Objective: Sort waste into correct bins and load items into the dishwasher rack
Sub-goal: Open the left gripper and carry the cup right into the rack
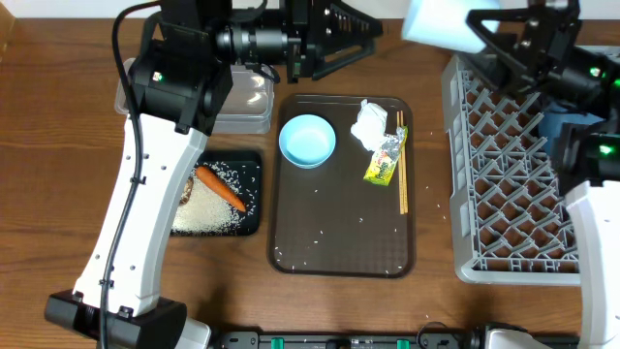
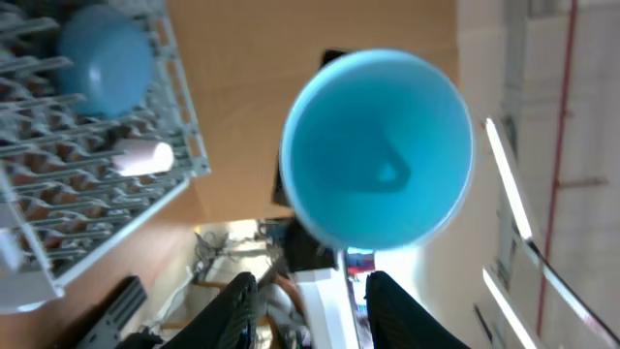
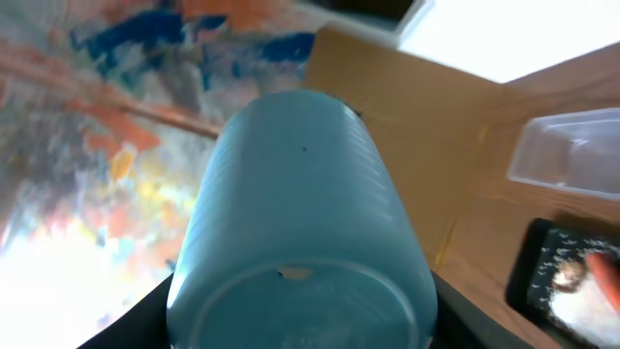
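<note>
— Wooden table [image 1: 58, 145] is carrying what at the left?
— Black tray [image 1: 254, 160] is holding white rice [image 1: 208, 215] and an orange carrot [image 1: 221, 187]. Left gripper [image 2: 312, 291] is hanging with fingers spread, gripping nothing.
— Rightwards?
— Right gripper [image 3: 295, 325] is pinching the light-blue cup [image 3: 300, 213], raised near the dishwasher rack's [image 1: 513, 174] far left corner.

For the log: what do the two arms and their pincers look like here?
Both arms are built alike: the left arm and right arm have smooth white links between boxy black joint housings, several with a small green light. A black cable loops along the left arm. The left pincer has black fingers; I can read no markings.
</note>
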`<state>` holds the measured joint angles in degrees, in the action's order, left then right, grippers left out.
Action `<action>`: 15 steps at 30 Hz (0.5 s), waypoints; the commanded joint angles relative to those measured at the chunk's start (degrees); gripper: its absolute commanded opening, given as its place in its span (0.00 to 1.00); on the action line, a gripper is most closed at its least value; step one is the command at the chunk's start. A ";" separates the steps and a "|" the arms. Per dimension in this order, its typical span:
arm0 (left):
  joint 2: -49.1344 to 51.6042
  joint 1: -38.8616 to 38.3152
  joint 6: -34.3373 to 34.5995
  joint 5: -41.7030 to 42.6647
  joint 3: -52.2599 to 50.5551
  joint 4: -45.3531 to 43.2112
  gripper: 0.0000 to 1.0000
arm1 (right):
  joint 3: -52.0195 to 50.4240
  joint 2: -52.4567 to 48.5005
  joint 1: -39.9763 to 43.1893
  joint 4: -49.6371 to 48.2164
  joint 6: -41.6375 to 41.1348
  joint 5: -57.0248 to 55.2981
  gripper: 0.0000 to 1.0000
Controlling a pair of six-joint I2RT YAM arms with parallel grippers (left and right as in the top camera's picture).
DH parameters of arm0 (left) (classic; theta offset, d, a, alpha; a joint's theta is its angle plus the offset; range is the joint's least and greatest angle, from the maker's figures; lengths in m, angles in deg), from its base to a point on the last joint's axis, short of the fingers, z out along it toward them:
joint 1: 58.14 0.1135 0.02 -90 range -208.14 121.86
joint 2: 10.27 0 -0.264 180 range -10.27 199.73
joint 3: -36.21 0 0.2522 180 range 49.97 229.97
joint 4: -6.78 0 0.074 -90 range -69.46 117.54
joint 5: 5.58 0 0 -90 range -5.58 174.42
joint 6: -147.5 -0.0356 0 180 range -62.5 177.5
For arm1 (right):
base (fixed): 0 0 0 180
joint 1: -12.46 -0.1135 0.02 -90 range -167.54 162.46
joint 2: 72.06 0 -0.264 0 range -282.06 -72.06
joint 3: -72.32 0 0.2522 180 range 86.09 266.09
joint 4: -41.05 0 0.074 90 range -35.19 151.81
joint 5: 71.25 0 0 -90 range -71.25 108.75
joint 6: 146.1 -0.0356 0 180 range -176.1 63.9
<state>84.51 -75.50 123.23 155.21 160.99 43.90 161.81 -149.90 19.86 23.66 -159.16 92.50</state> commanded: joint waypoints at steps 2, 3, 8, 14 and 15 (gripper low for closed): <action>-1.18 -0.07 -10.29 -13.97 0.04 9.40 0.38 | 0.46 0.59 4.35 4.98 11.58 2.16 0.30; -1.18 -0.07 -12.15 -17.57 0.04 12.55 0.38 | 0.46 0.59 5.29 6.29 13.57 2.36 0.31; -1.18 -0.13 -17.99 -35.85 0.04 27.17 0.38 | 0.46 0.59 9.20 14.23 23.91 2.10 0.29; -1.18 -0.24 -23.58 -44.41 0.04 35.93 0.38 | 0.46 0.59 12.07 33.64 42.34 -5.01 0.31; -1.18 -0.24 -24.04 -45.22 0.04 36.94 0.38 | 0.46 0.59 12.24 36.54 44.87 -6.51 0.31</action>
<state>84.49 -75.57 104.43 117.59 160.93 79.06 162.05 -149.88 31.03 55.81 -128.13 91.17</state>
